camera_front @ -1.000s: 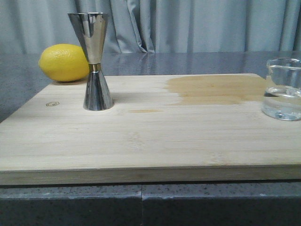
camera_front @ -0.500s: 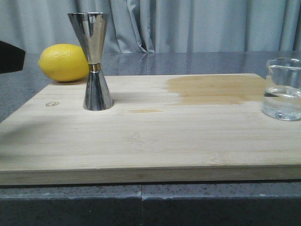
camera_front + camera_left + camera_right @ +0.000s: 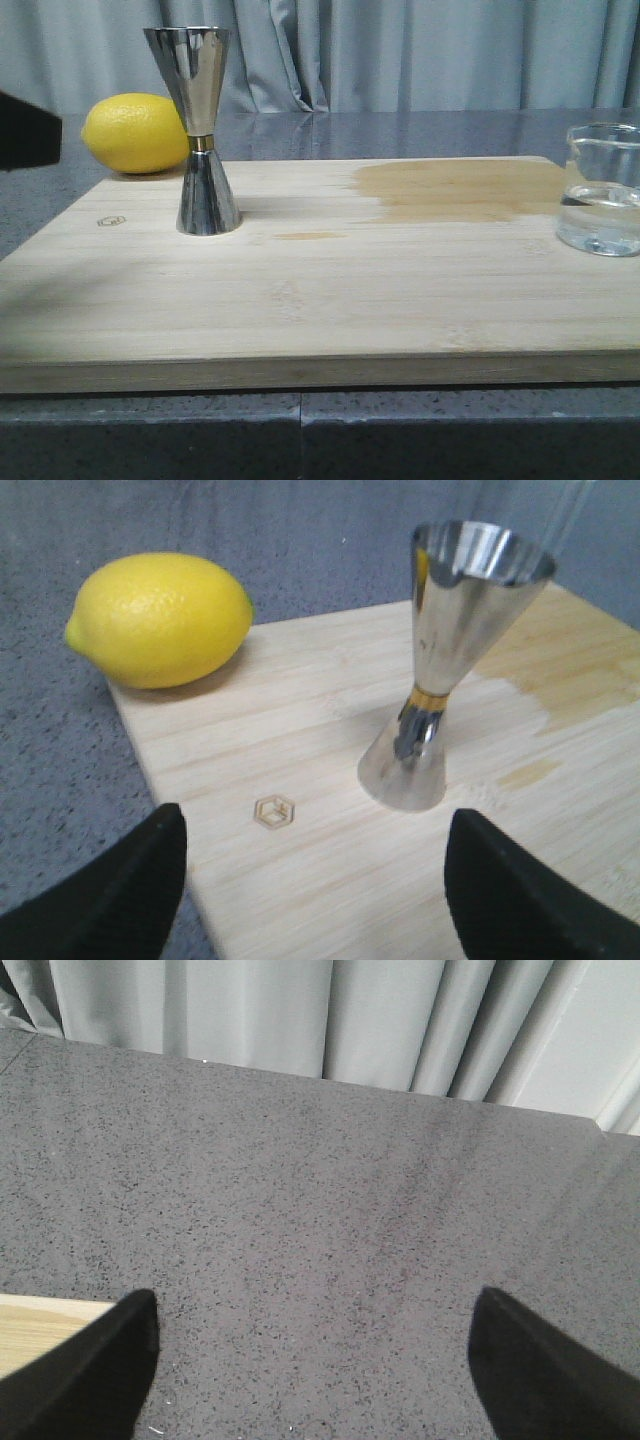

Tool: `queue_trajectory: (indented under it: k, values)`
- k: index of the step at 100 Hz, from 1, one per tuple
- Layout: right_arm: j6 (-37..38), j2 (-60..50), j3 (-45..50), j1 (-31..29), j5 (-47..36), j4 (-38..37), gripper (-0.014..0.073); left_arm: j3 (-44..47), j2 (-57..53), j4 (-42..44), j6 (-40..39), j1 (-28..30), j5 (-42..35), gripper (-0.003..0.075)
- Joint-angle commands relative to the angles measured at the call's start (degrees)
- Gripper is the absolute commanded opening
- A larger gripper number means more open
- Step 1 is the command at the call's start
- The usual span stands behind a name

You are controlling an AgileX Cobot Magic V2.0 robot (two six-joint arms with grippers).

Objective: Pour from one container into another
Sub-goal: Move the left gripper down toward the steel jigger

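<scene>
The steel jigger with its gold waist band stands upright on the left part of the wooden board; the left wrist view shows the jigger too. The clear glass beaker holds a little clear liquid at the board's right edge. My left gripper is open, hovering over the board's left corner a short way from the jigger, with nothing between its fingers; the front view catches a dark part of it at the left edge. My right gripper is open over bare grey counter, away from the beaker.
A yellow lemon lies on the board's back left corner, close to the jigger. A damp brown stain spreads over the board's far right. Grey curtains hang behind the dark speckled counter.
The dark part of my left gripper has come into the front view at the left edge and pushed slightly further in. Jigger, beaker and lemon have not moved.
</scene>
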Motion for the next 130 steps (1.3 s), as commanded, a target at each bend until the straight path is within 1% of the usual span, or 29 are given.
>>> queue_trajectory:
  k: [1, 7, 16, 23, 37, 45, 50, 52, 57, 63, 67, 82, 93, 105, 130]
  values:
    - [0.13, -0.43, -1.98, -0.34, -3.51, -1.04, 0.0575, 0.05, -0.64, 2.64, 2.40, 1.24, -2.79, 0.0492]
    - [0.13, -0.43, -1.98, -0.34, -3.51, -1.04, 0.0575, 0.88, -0.80, 5.78, 3.27, 2.25, -3.72, 0.0492]
    - [0.13, -0.43, -1.98, -0.34, -3.61, -1.04, 0.0575, 1.71, -0.80, 10.08, 3.27, 3.94, -3.13, 0.0492]
    - [0.13, -0.43, -1.98, -0.34, -3.61, -1.04, 0.0575, 2.08, -0.68, 10.38, 3.27, 4.27, -4.00, 0.0492]
    - [0.13, -0.43, -1.98, -0.34, -3.61, -1.13, 0.0575, 2.21, -0.79, 8.72, 1.48, 4.27, -10.00, 0.0492]
    - [0.13, -0.43, -1.98, -0.34, -3.61, -1.13, 0.0575, 2.21, -0.79, 7.34, -3.92, 4.27, -14.69, 0.0492]
    - [0.13, -0.43, -1.98, -0.34, -3.61, -1.13, 0.0575, 2.21, -0.79, 7.48, -11.02, 4.27, -17.18, 0.0492]
    - [0.13, -0.43, -1.98, -0.34, -3.61, -1.13, 0.0575, 2.21, -0.79, 7.89, -12.64, 4.27, -18.30, 0.0492]
    - [0.13, -0.43, -1.98, -0.34, -3.61, -1.13, 0.0575, 2.21, -0.79, 10.27, -19.08, 4.27, -20.86, 0.0491]
    - [0.13, -0.43, -1.98, -0.34, -3.61, -1.13, 0.0575, 2.21, -0.79, 14.55, -23.32, 4.27, -23.19, 0.0491]
    - [0.13, -0.43, -1.98, -0.34, -3.95, -1.13, 0.0575, 2.21, -0.79, 16.17, -23.90, 4.27, -23.43, 0.0487]
    - [0.13, -0.43, -1.98, -0.34, -3.64, -1.13, 0.0575, 2.21, -0.67, 19.65, -23.79, 4.27, -21.11, 0.0429]
    - [0.13, -0.43, -1.98, -0.34, -2.61, -1.13, 0.0575, 2.21, -0.67, 23.61, -23.79, 4.27, -19.46, 0.0428]
    - [0.13, -0.43, -1.98, -0.34, -2.61, -1.13, 0.0575, 2.21, -0.55, 30.59, -23.79, 4.27, -16.53, 0.0429]
    - [0.13, -0.38, -1.98, -0.34, -2.57, -1.13, 0.0575, 2.32, 0.45, 31.86, -24.24, 4.27, -16.54, 0.0429]
